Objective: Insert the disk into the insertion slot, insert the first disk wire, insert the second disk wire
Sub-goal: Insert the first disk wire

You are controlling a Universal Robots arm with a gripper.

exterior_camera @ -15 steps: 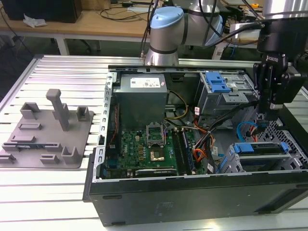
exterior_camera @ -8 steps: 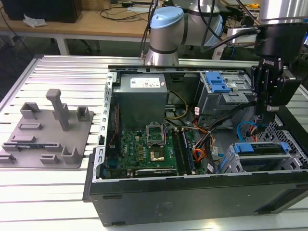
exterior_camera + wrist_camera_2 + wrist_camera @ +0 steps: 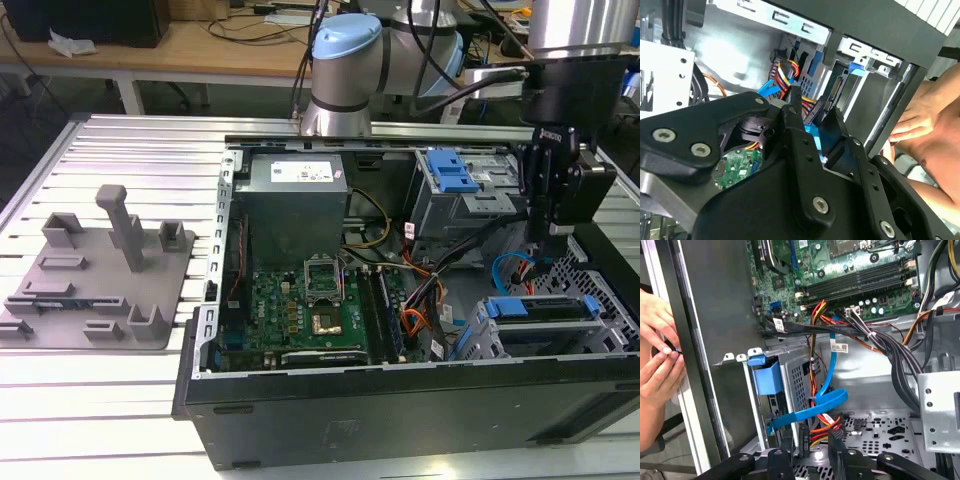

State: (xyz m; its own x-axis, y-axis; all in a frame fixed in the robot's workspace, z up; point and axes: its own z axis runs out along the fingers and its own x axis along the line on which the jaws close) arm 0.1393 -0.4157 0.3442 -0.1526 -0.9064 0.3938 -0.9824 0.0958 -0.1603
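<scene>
- The pincer (image 3: 811, 441) hangs low inside the open computer case (image 3: 400, 400). It is right over a black plug (image 3: 803, 434) and its bundle of red, yellow and orange wires (image 3: 822, 426). From where I stand I cannot tell whether it grips the plug or only hovers at it.
- A blue flat cable (image 3: 821, 405) loops just beside the pincer, and one end runs toward the back of the drive cage.
- The disk (image 3: 540, 307) lies in the insertion slot (image 3: 487, 325), at the exterior view's right, and its blue carrier edge shows along the top.
- As for writing, a white printed label (image 3: 303, 172) sits on the grey power supply box (image 3: 295, 215), and a small white tag (image 3: 839, 346) hangs among the cables.
- Room is tight: black cable bundles (image 3: 890, 355) cross between the motherboard (image 3: 855, 270) and the cage, and the case wall stands just beside the slot.
- The perforated metal floor (image 3: 880, 432) next to the pincer lies bare.
- A person's hands (image 3: 657, 377) are beyond the case's outer rim.
- On the exterior view's left, a grey fixture plate (image 3: 100, 280) sits on the slatted table (image 3: 120, 150), well apart from the case.
</scene>
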